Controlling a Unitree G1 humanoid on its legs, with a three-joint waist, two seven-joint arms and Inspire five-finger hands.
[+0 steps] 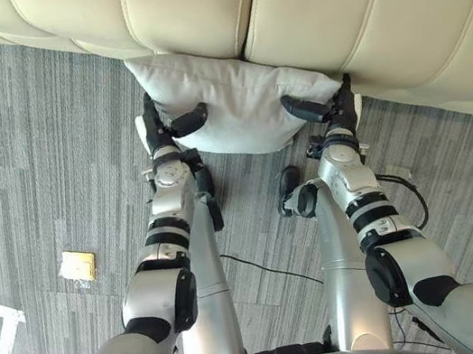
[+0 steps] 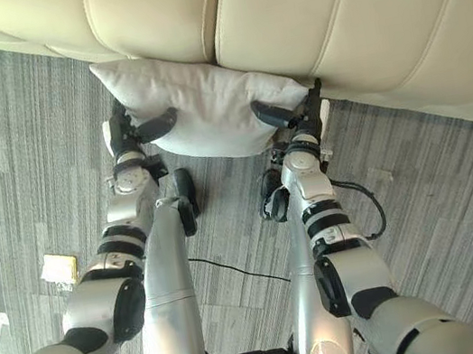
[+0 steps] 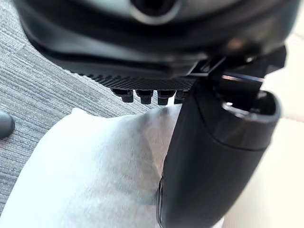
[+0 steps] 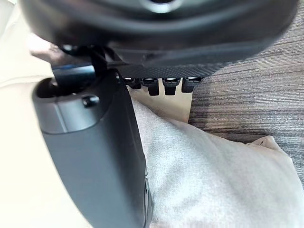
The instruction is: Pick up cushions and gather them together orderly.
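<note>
Careful now: your left hand (image 1: 160,133) and right hand (image 1: 335,109) are each open at one end of the cushion (image 1: 237,103), thumbs on top, up against the sofa (image 1: 325,5). If one hand then grips too loosely, it could slip to the floor (image 1: 35,176).

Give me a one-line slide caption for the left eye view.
The robot's left hand and right hand are open to clasp a pale grey cushion by its ends before a cream sofa.

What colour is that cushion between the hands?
The cushion is plain pale grey; left eye view shows it best.
</note>
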